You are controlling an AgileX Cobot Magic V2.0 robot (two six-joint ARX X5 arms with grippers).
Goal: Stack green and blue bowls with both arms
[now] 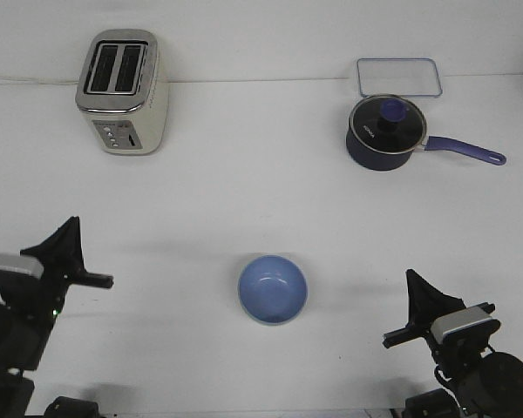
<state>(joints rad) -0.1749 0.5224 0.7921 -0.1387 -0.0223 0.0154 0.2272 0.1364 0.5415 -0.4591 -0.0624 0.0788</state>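
Single view only: front camera, mounted high, looking forward and steeply down over the white surface (244, 200). Left arm (35, 287) enters at 8 o'clock, right arm (458, 335) at 4 o'clock, both near the lens. Far edge of the surface runs across 12 o'clock. Wide framing, whole workspace covered. No second view to compare overlap.

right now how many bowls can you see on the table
1: a light blue round bowl sits upright near the table's front centre, between the two arms. No green bowl shows; it may be nested beneath the blue one.
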